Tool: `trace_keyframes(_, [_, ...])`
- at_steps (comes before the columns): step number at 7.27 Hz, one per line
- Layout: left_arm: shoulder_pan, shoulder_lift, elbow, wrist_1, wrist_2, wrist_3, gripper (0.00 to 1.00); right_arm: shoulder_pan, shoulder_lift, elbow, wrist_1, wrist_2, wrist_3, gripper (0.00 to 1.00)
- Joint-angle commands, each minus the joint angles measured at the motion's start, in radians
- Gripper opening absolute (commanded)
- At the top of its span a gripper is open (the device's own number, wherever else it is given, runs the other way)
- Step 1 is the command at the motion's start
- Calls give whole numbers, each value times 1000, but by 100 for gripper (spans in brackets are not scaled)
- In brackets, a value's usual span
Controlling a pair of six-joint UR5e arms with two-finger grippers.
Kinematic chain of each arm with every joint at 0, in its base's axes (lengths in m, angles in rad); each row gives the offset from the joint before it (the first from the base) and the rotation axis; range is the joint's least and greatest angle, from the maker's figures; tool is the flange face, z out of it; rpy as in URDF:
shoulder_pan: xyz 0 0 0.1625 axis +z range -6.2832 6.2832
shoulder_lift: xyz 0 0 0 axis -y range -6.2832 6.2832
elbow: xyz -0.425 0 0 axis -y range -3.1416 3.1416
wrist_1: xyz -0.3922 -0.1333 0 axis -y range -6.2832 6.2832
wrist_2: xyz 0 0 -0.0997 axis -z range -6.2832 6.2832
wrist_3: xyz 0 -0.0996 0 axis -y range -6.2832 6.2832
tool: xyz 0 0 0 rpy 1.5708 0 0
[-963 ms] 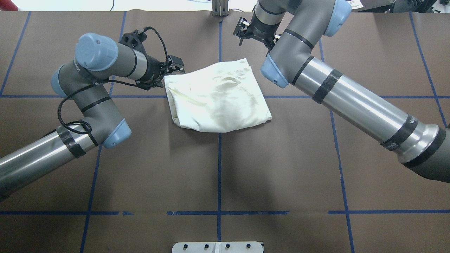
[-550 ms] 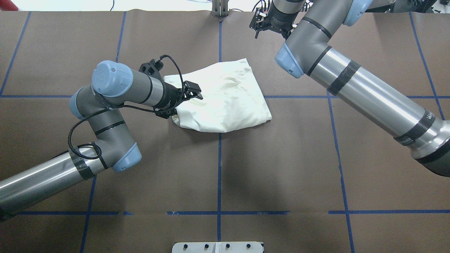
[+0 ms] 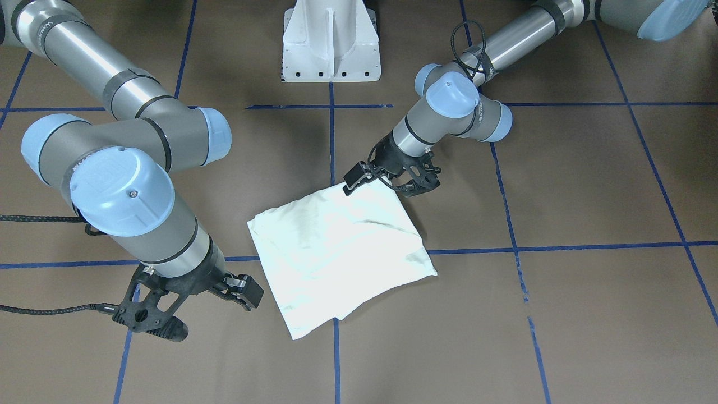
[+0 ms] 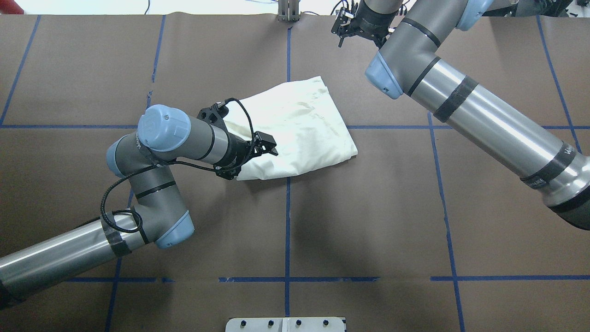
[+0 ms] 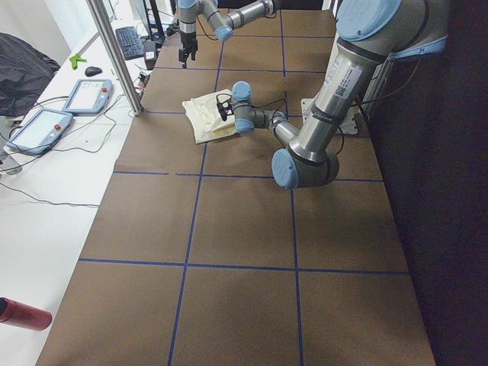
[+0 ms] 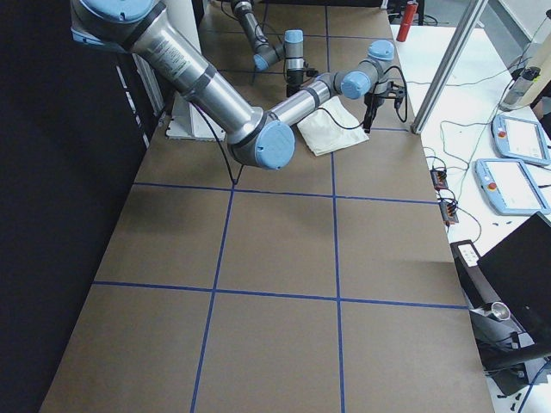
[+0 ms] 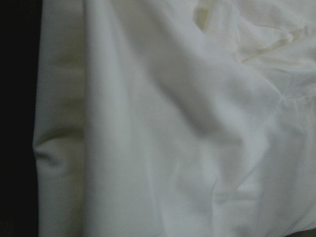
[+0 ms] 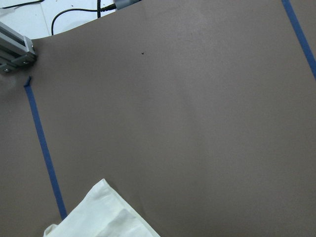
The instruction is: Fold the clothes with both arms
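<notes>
A folded cream cloth (image 4: 304, 122) lies flat near the table's middle; it also shows in the front view (image 3: 336, 247). My left gripper (image 4: 249, 159) points low over the cloth's near-left corner, and also shows in the front view (image 3: 384, 184). Its fingers are open. The left wrist view is filled with cloth (image 7: 173, 123). My right gripper (image 4: 355, 32) hangs beyond the cloth's far-right corner, clear of it, and also shows in the front view (image 3: 193, 300). It is open. A cloth corner (image 8: 103, 217) shows in the right wrist view.
Brown paper with blue tape lines (image 4: 287, 207) covers the table. The white pedestal base (image 3: 331, 39) stands at the robot's side. A metal post (image 4: 288, 11) stands at the far edge. Teach pendants (image 5: 84, 95) and cables lie on the white bench beyond it.
My left gripper moved from the cloth's far-left corner along its left edge toward the near-left corner, and that edge shifted right. My right arm drew back toward the far edge.
</notes>
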Motion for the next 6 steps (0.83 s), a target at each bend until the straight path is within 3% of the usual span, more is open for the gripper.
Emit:
trace_keyframes(1, [38, 51, -126, 76, 5, -33, 100, 8, -2, 1, 1, 8, -1, 100])
trace_keyframes(3, [-14, 111, -271, 217, -27, 101, 100, 25, -115, 111, 1, 9, -93, 100])
trace_keyframes(6, [-338, 164, -365, 430, -74, 536, 100, 128, -407, 351, 0, 54, -339, 100])
